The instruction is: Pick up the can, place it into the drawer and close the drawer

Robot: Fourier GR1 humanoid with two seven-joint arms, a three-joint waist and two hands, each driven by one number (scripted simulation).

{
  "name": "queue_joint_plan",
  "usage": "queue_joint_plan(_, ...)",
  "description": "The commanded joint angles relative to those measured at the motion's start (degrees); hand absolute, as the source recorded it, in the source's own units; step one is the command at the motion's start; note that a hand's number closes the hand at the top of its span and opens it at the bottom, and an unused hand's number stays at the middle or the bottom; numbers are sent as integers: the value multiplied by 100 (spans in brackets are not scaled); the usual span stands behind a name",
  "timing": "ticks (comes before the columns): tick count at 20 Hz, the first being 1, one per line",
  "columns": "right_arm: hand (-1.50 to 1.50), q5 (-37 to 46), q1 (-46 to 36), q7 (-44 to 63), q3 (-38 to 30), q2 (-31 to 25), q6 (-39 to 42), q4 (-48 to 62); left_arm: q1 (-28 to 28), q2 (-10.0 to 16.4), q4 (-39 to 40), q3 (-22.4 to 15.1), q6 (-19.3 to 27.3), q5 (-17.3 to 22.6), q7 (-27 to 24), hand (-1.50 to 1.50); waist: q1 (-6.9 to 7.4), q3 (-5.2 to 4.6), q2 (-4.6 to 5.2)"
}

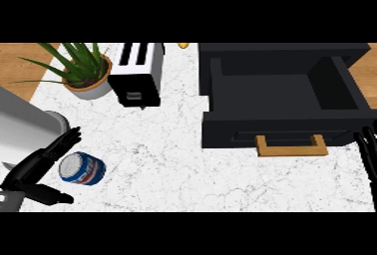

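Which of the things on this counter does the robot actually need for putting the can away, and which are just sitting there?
For the job:
can, beside the open left hand
black drawer, open, with wooden handle
right hand, resting at the right edge

Just lying about:
toaster
potted plant
small yellow thing at the far edge

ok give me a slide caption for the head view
Left hand open beside the can on the marble counter; black drawer stands open, right hand rests at right edge.
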Motion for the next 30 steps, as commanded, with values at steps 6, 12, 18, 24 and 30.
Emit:
queue_joint_plan(6, -150, 124, -367, -16, 22, 64, -123, 284, -611, -128, 806, -202, -457, -36, -585, -150, 36, -55, 42)
queue_joint_plan(12, -150, -341, 266, -17, -293, -63, 224, -108, -790, -74, 1443, -315, -396, -148, -1040, -150, -38, -58, 41)
queue_joint_plan(18, -150, -520, 211, -8, -446, -162, 336, -151, -879, -383, 1289, -469, -317, -84, -711, -150, 0, -51, 24)
queue_joint_plan(24, -150, -367, 138, 168, -285, -52, 231, -261, -917, -489, 1180, -680, -413, -110, -745, -150, 22, -51, 22)
queue_joint_plan(30, -150, -189, 459, -82, -123, 153, 277, -333, -975, -669, 1015, -701, -336, 60, -655, 150, 13, -51, 22)
